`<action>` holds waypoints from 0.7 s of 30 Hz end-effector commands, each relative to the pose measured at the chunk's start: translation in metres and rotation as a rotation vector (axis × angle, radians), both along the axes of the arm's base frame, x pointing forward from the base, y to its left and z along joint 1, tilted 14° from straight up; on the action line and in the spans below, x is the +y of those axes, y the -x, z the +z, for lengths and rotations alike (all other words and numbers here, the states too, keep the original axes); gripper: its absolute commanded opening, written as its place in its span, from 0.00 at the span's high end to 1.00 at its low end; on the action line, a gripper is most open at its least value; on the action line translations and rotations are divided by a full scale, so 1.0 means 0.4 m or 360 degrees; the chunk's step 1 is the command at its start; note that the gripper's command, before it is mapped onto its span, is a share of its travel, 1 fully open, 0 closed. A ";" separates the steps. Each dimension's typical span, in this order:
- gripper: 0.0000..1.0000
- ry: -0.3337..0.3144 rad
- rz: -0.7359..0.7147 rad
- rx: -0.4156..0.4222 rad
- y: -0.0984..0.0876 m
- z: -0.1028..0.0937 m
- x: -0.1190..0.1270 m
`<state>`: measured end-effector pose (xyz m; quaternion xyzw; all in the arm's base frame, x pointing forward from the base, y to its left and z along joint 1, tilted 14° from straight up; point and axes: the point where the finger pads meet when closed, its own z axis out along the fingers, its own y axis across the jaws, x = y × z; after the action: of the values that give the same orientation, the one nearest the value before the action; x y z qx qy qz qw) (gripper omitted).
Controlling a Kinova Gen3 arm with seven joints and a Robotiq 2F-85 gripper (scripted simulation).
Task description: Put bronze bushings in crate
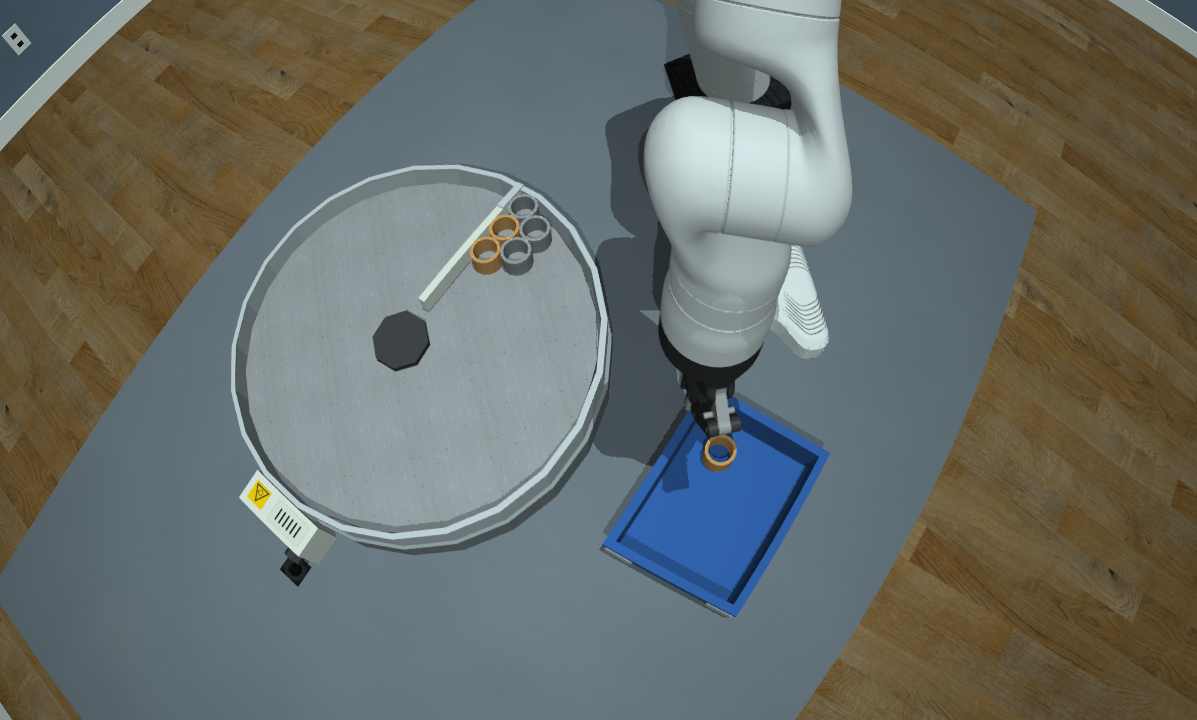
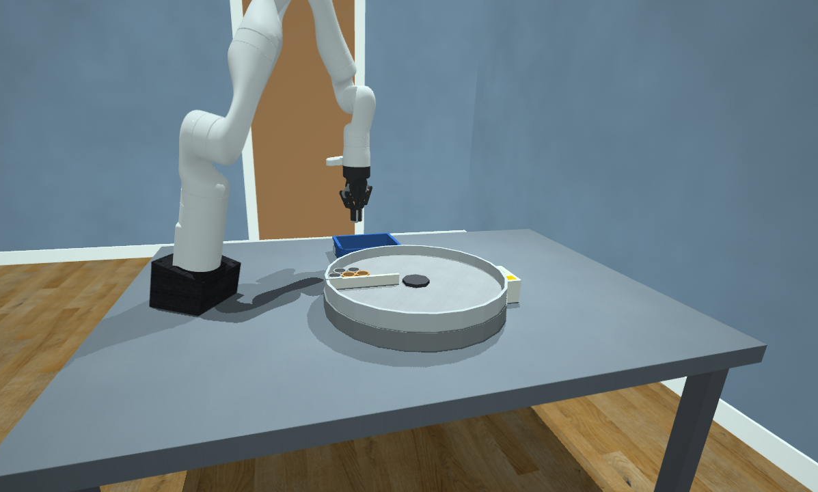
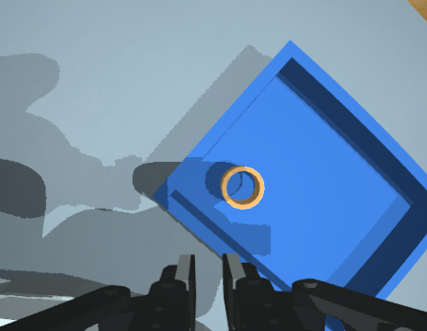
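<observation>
A blue crate (image 1: 718, 510) stands on the table to the right of the round turning table (image 1: 418, 353). One bronze bushing (image 1: 719, 453) lies on the crate floor near its corner; it also shows in the wrist view (image 3: 243, 188). My gripper (image 1: 718, 420) hangs well above that end of the crate (image 2: 365, 242), as the side view shows (image 2: 355, 215). Its fingers stand narrow with nothing between them. Two bronze bushings (image 1: 485, 255) (image 1: 504, 227) and three grey bushings (image 1: 535, 231) sit bunched against a white bar on the turning table.
The white bar (image 1: 468, 246) runs from the turning table's rim toward a black hub (image 1: 400, 340). A white control box (image 1: 285, 523) with a yellow label sits at the turning table's near-left rim. The robot base (image 2: 194, 284) stands behind the crate.
</observation>
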<state>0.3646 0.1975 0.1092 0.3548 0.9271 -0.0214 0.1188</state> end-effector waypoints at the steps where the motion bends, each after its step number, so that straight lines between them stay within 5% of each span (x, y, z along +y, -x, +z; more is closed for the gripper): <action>1: 0.86 -0.0015 -0.0012 -0.0004 -0.002 0.008 -0.005; 8: 0.86 -0.0015 -0.0012 -0.0004 -0.002 0.008 -0.005; 13: 0.86 -0.0015 -0.0011 -0.0004 0.006 0.018 -0.131; 21: 0.86 -0.0015 -0.0011 -0.0004 0.006 0.018 -0.131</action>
<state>0.3617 0.1452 0.1153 0.3575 0.9263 -0.0189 0.1179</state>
